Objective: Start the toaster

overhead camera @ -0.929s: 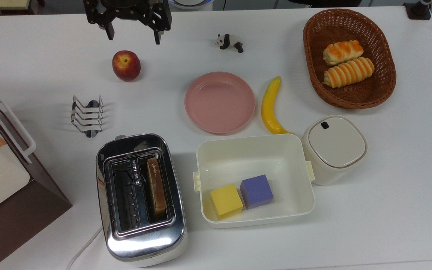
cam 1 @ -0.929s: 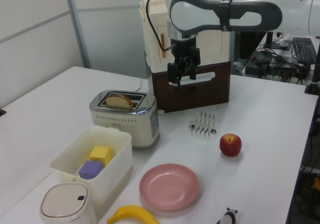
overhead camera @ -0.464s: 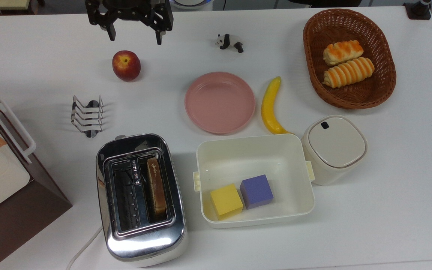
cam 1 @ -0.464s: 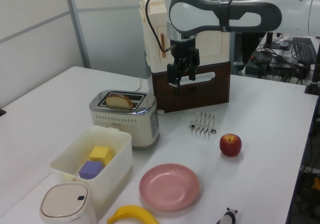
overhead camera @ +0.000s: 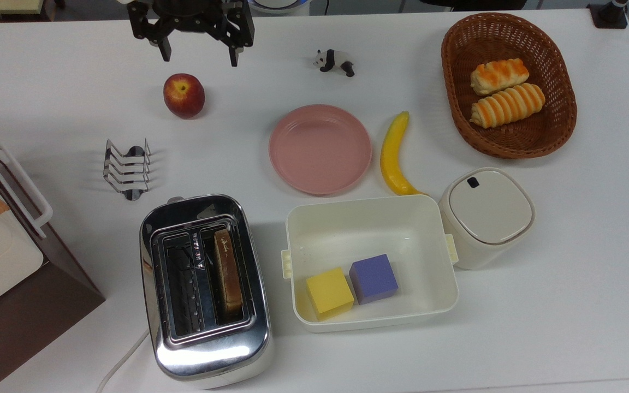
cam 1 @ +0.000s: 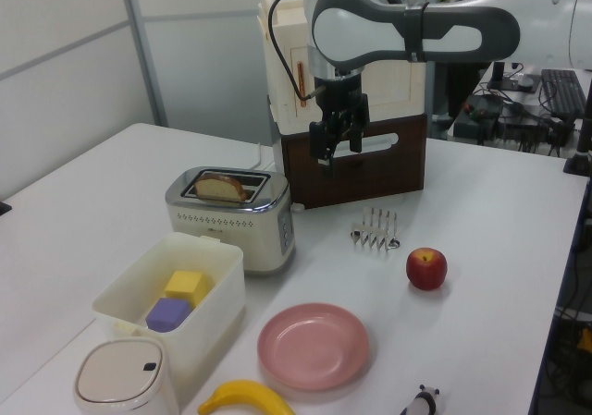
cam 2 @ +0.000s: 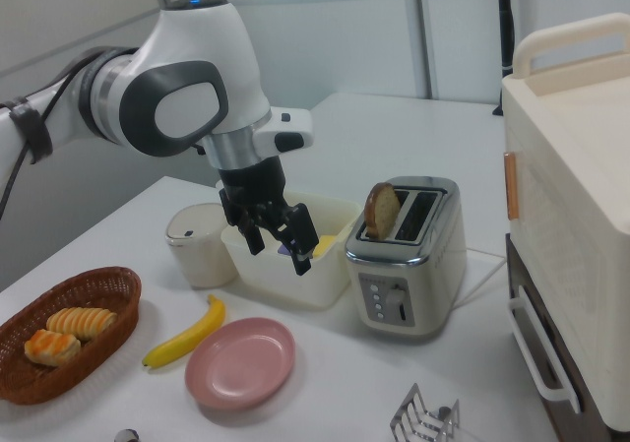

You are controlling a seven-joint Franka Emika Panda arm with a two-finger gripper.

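Slightly shifted toward the top view's right, the end effector (overhead camera: pixel 199 56) hangs spread and empty above the apple (overhead camera: pixel 183 95), well apart from the toaster (overhead camera: pixel 204 289) standing near the tabletop's (overhead camera: pixel 565 284) lower edge.

Open tabletop lies between the raised gripper (overhead camera: pixel 199 53) and the toaster (overhead camera: pixel 205 289).
In the top view, an apple (overhead camera: pixel 183 95) sits just at the gripper's 6 o'clock. From the toaster, a wire toast rack (overhead camera: pixel 126 168) stands at 11 o'clock, a white bin (overhead camera: pixel 370 218) close at 3 o'clock, a box appliance (overhead camera: pixel 3 256) at 9 o'clock; bare table (overhead camera: pixel 221 158) fills 12 o'clock.
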